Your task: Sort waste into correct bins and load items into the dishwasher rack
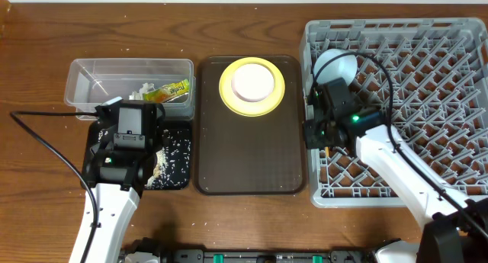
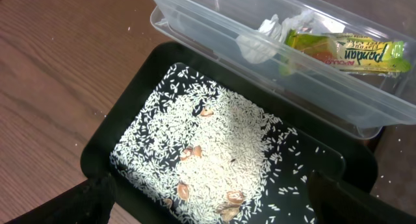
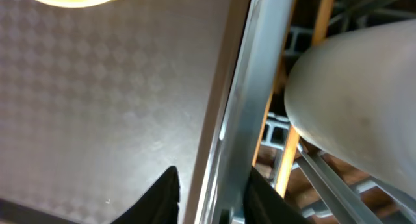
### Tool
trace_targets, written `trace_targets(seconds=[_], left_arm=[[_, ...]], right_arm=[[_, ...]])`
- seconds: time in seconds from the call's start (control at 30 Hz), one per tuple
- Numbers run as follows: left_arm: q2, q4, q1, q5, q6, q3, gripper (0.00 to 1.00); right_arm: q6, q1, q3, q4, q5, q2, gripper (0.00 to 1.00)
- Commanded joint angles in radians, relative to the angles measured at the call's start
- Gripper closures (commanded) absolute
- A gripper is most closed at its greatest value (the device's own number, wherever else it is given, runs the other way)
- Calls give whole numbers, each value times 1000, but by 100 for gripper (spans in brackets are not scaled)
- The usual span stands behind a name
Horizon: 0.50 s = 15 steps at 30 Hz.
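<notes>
Left of the rack (image 1: 396, 24), my left claw (image 2: 214, 208) hangs released over rice (image 2: 214, 139) binned in the tray (image 2: 127, 117). My right claw (image 3: 211, 201) is at the rack's wall by the chopsticks (image 3: 289, 146), probably loading them; I cannot tell its grip.

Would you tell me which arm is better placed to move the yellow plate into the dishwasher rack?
Probably the right: the right gripper sits at the dishwasher rack edge, near the yellow plate; the left gripper hangs over the black tray, farther off.

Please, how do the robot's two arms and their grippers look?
Both the left arm and right arm have white rounded links, black wrist blocks and thin black cables. A green light glows on the right one. Gripper fingers are black.
</notes>
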Motion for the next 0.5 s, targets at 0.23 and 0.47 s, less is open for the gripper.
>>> trace_targets(seconds=[0.23, 0.47], left_arm=[[0, -2, 5, -16, 3, 16, 4], [0, -2, 5, -17, 3, 16, 4]], right_arm=[[-47, 38, 357, -91, -9, -18, 66], [-31, 86, 380, 126, -10, -9, 53]])
